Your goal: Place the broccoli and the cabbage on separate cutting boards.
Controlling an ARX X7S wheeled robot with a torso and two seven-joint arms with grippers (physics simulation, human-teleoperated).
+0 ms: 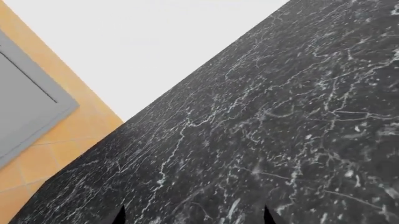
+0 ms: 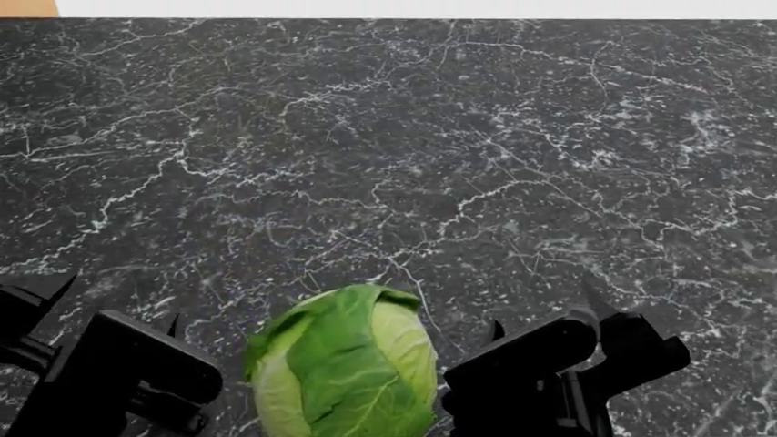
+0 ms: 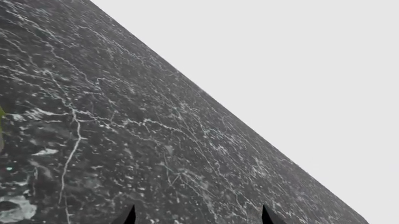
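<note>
The cabbage (image 2: 346,364), a large light-green leafy head, lies on the black marble counter (image 2: 401,137) at the near edge of the head view, between my two arms. My left gripper (image 2: 116,302) is to its left and my right gripper (image 2: 547,311) to its right; both are apart from it. In the left wrist view the left gripper (image 1: 193,217) is open over bare counter. In the right wrist view the right gripper (image 3: 196,215) is open with nothing between its tips. The broccoli and the cutting boards are out of view.
The counter's far edge (image 2: 413,18) meets a white wall. The left wrist view shows an orange wall and a grey panel (image 1: 25,102) beyond the counter's side edge.
</note>
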